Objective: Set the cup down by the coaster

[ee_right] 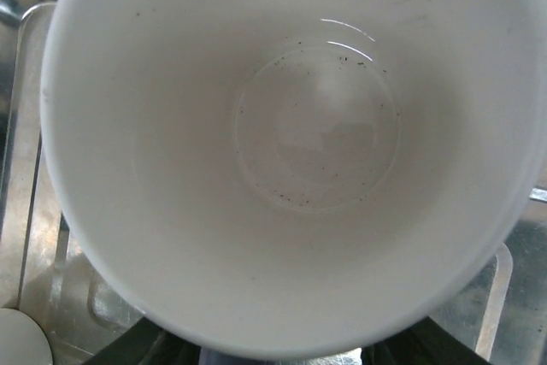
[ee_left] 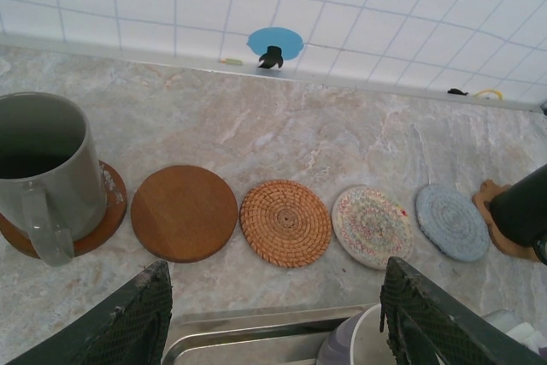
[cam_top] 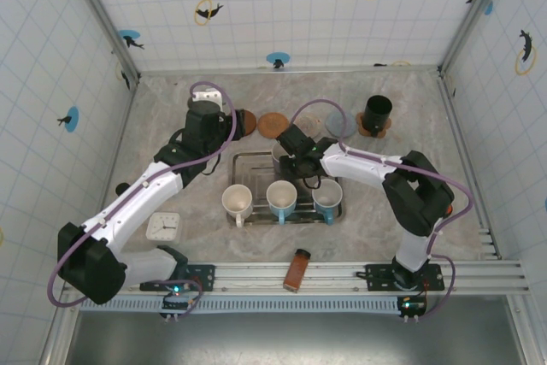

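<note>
A lavender cup with a white inside [ee_right: 282, 151] stands at the back of the metal tray [cam_top: 248, 160]. My right gripper [cam_top: 291, 153] hangs straight over it. Its dark fingers [ee_right: 141, 350] flank the cup's near wall, and the rim hides their tips, so contact is unclear. A row of coasters lies behind the tray: plain wood [ee_left: 184, 213], woven rattan [ee_left: 285, 222], multicoloured [ee_left: 372, 226], blue [ee_left: 451, 221]. My left gripper [ee_left: 273, 322] stands open above the left end of that row, with nothing between its fingers.
A grey mug [ee_left: 43, 168] sits on a brown coaster at the row's left end. A black cup [cam_top: 377, 113] sits on a coaster at its right end. Three more cups [cam_top: 281, 198] stand in the tray's front. A clock [cam_top: 162, 226] and a brown box [cam_top: 297, 271] lie near the front rail.
</note>
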